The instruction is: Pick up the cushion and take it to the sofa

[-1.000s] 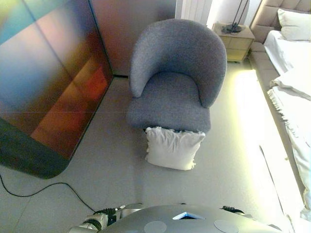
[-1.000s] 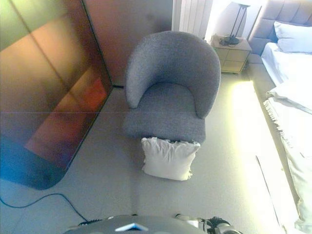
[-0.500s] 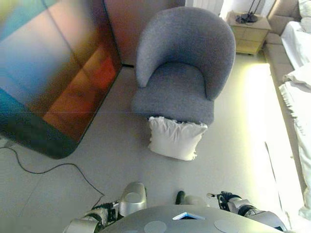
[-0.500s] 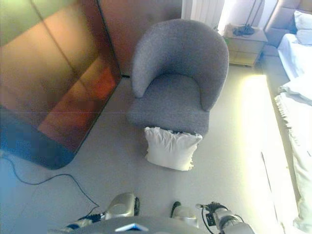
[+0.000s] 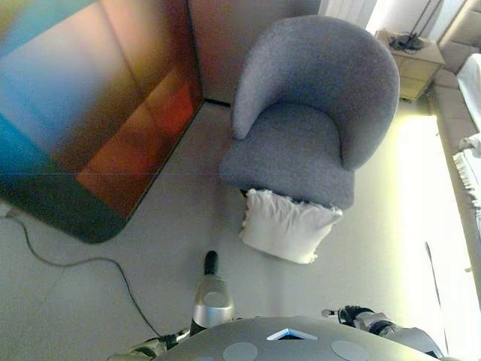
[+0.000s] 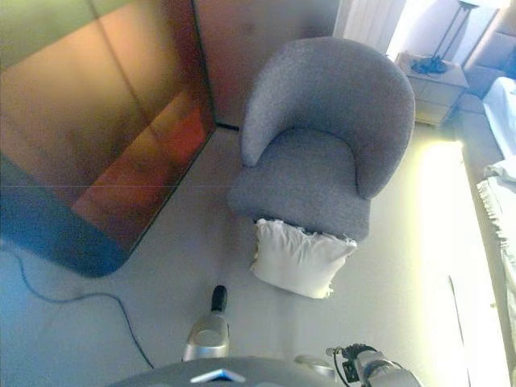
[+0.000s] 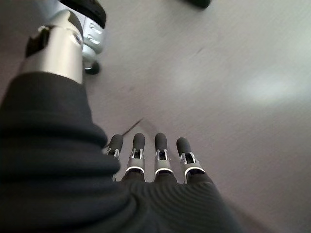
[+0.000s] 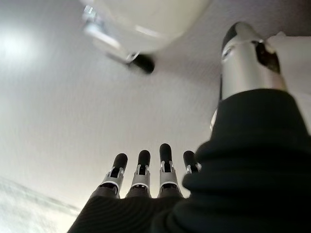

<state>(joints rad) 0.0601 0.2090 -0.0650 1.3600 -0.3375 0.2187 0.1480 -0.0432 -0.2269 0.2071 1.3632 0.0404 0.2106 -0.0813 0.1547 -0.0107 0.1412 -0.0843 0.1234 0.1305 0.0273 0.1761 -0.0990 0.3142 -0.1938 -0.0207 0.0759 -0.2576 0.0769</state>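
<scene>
A white cushion (image 5: 286, 226) stands on the pale floor, leaning against the front of a grey armchair (image 5: 316, 113), the only seat in view; its seat is bare. Both hands hang low at my sides, well short of the cushion. In the left wrist view my left hand (image 7: 156, 160) has straight fingers pointing at bare floor and holds nothing. My right hand (image 8: 142, 171) looks the same in the right wrist view, open over the floor. Both wrists show in the left eye view, at the bottom edge.
A large dark glossy panel (image 5: 90, 113) fills the left side. A wooden nightstand (image 5: 411, 62) with a lamp stands behind the chair at the right, and a bed's edge (image 5: 471, 147) runs along the right. Open floor lies between me and the cushion.
The whole picture has shifted, so the camera has moved: chair and cushion now sit further right in view. The cushion still leans on the chair. Both hands stay low and open.
</scene>
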